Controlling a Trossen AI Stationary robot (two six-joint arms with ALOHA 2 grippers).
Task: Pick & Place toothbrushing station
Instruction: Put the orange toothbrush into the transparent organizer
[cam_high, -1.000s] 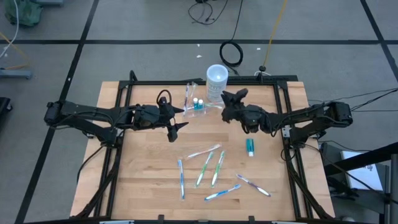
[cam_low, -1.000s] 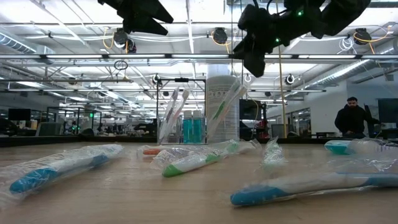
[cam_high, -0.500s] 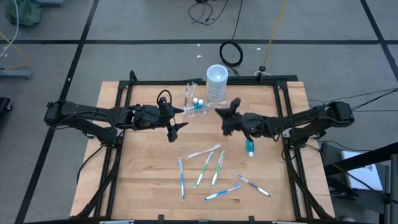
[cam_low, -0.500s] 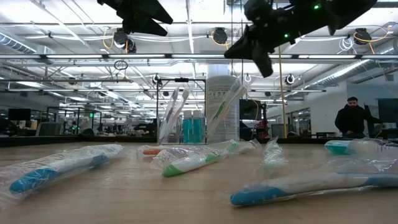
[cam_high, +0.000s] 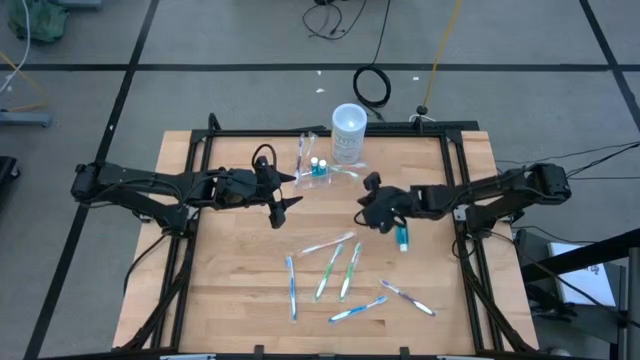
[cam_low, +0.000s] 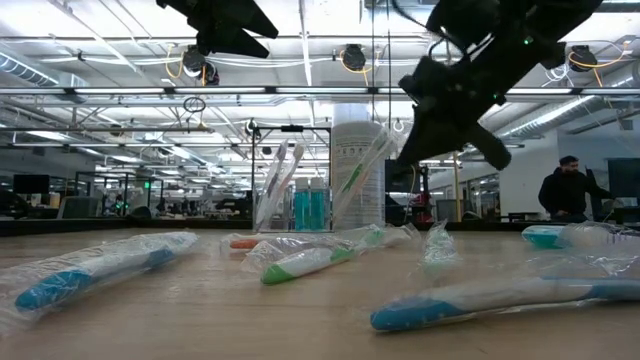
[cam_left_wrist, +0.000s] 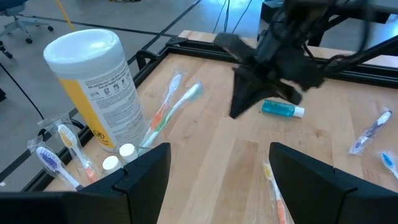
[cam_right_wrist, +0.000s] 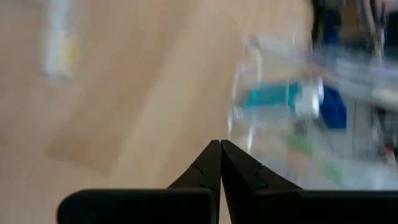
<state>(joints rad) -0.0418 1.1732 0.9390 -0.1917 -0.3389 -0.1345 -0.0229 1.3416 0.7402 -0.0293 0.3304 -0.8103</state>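
My right claw (cam_high: 366, 206) hovers pressed together, empty, above the bench (cam_high: 240, 290); the clear holder (cam_high: 316, 167) sits beyond it. My left claw (cam_high: 282, 192) waits spread.

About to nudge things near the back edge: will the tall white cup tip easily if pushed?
Probably. The white cup stands upright and is tall for its footprint, so a push near its lid would likely topple it. It looks like light plastic, though its contents are unseen. A toothbrush leaning on it would fall.
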